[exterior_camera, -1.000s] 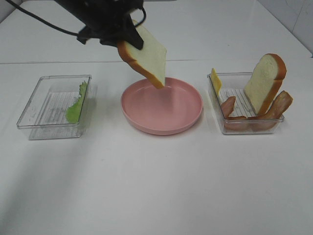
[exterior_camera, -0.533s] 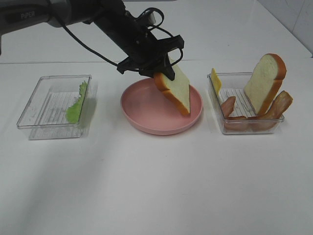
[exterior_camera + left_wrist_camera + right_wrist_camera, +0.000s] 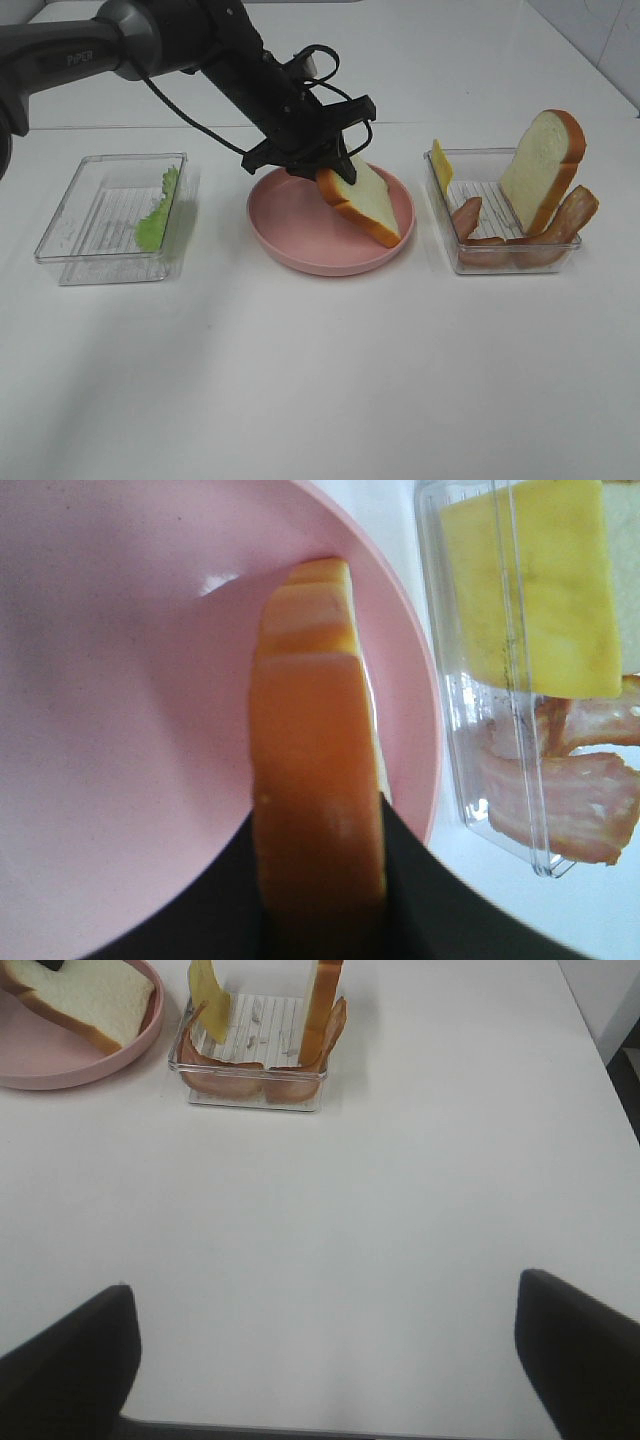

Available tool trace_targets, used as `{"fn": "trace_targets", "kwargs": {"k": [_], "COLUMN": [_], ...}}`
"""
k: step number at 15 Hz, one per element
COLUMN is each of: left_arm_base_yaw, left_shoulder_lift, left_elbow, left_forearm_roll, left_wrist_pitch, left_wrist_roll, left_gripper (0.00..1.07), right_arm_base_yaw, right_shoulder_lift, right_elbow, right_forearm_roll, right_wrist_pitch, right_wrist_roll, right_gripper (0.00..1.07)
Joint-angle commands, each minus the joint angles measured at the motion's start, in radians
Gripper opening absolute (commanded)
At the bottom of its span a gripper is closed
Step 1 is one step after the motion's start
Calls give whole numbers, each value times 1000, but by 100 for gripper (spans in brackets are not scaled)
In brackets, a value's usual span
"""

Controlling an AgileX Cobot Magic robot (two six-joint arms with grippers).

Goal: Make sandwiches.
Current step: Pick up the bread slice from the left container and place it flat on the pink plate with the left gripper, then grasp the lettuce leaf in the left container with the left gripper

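Observation:
My left gripper (image 3: 328, 172) is shut on a white bread slice (image 3: 366, 204) with orange-brown crust. It holds the slice tilted, with the low end down on the right side of the pink plate (image 3: 300, 230). In the left wrist view the crust (image 3: 315, 770) stands between my dark fingers (image 3: 425, 905) above the plate (image 3: 120, 710). A second bread slice (image 3: 541, 168) stands upright in the right clear tray (image 3: 440, 215) with a yellow cheese square (image 3: 441, 163) and bacon strips (image 3: 525, 240). A green lettuce leaf (image 3: 156, 212) lies in the left clear tray (image 3: 95, 215). My right gripper (image 3: 320, 1360) is open and empty over bare table.
The right wrist view shows the right tray (image 3: 250, 1085), the cheese (image 3: 207, 1005), the upright bread (image 3: 322, 995) and the plate's edge (image 3: 60, 1072) far ahead. The white table runs wide in front of the trays. A wall edge (image 3: 600, 30) lies at the back right.
My left gripper has carried the bread slice down and to the right, from above the plate's back rim to the plate's right side, where its low end now sits.

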Motion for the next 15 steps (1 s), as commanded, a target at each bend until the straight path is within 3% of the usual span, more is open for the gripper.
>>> {"fn": "trace_targets", "kwargs": {"k": [1,3,4,5,6,9,10,13,15], "left_arm_base_yaw": [-10,-10,-10,-10,-10,-10,-10,-9,-6], "left_shoulder_lift": [17,17,17,17,17,17,13,-26,-107], "left_elbow": [4,-15,-29,-84,-124,-230,-308,-331,-323], "left_forearm_roll": [15,38,56,134,191,330,408,423,499], "left_wrist_pitch": [47,66,66,98,141,293,375,375,375], "left_wrist_roll": [-3,-30,-47,-61,-77,-110,-116,-110,-92], "left_gripper": [19,54,62,87,92,92,92,92,91], "right_arm_base_yaw": [-4,-4,-4,-4,-4,-4,-4,-4,-4], "right_shoulder_lift": [-30,-30,-30,-30,-30,-30,-30,-30,-30], "right_elbow": [3,3,3,3,3,3,3,3,3], "right_forearm_roll": [-4,-4,-4,-4,-4,-4,-4,-4,-4], "right_wrist_pitch": [-2,-2,-2,-2,-2,-2,-2,-2,-2], "right_wrist_roll": [-6,-6,-6,-6,-6,-6,-6,-6,-6], "right_gripper": [99,99,99,99,99,99,99,99,99]}}
